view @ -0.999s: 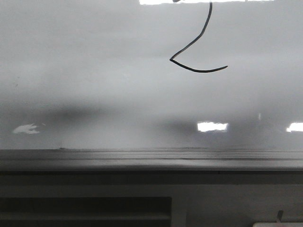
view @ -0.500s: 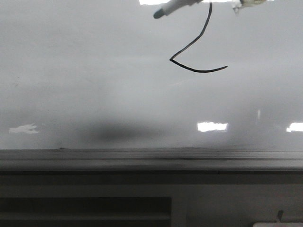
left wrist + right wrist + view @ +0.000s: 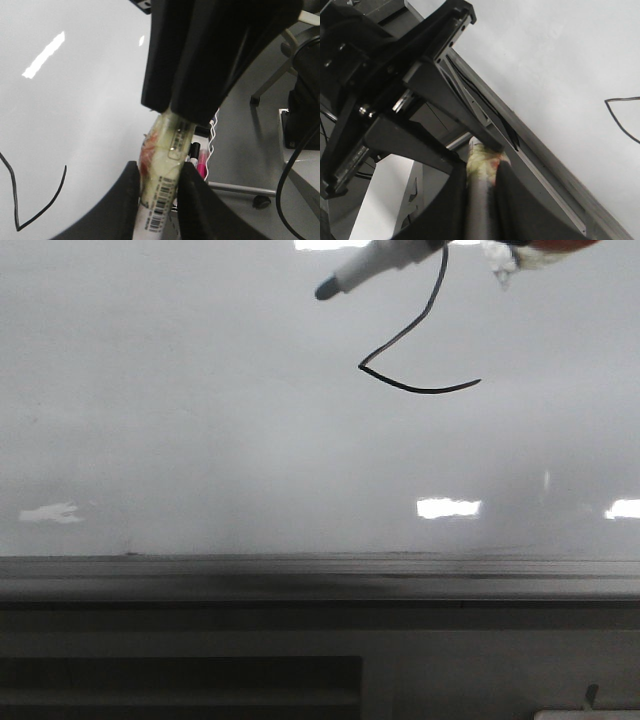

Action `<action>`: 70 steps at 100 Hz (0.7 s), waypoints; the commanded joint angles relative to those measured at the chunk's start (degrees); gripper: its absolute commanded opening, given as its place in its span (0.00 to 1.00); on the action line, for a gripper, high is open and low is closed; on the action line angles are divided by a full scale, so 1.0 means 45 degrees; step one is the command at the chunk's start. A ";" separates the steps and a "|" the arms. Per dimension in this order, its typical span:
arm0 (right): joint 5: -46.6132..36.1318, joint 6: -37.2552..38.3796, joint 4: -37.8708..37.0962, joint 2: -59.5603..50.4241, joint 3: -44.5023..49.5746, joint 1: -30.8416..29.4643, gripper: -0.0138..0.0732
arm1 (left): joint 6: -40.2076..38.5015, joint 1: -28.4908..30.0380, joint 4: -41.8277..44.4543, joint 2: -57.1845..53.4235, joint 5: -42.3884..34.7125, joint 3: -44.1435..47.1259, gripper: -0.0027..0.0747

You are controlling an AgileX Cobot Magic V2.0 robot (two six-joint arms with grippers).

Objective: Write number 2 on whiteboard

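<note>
The number 2 (image 3: 415, 350) stands finished on the whiteboard (image 3: 200, 440), right of centre and high up, its base stroke curving to the right. Both pincers clamp the same marker, a barcoded, grey-barrelled one (image 3: 481, 200). A marker tip (image 3: 326, 288) hangs just left of the upper stroke (whether it touches the board cannot be told). A careless sweep there would likely leave a stray line or smear the wet ink.
</note>
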 commanded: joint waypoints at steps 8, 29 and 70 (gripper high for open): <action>0.0205 -0.0204 0.1152 -0.0006 -0.0446 -0.0007 0.08 | -0.0260 -0.0018 -0.0234 -0.0200 -0.1017 -0.0488 0.01; 0.0178 -0.0204 0.1152 -0.0006 -0.0446 -0.0007 0.27 | -0.0260 -0.0018 -0.0234 -0.0225 -0.0995 -0.0488 0.01; -0.3823 0.0703 0.0715 -0.1454 -0.0420 -0.0388 0.61 | -0.2226 0.1834 -0.0558 -0.2080 -0.2594 0.1139 0.01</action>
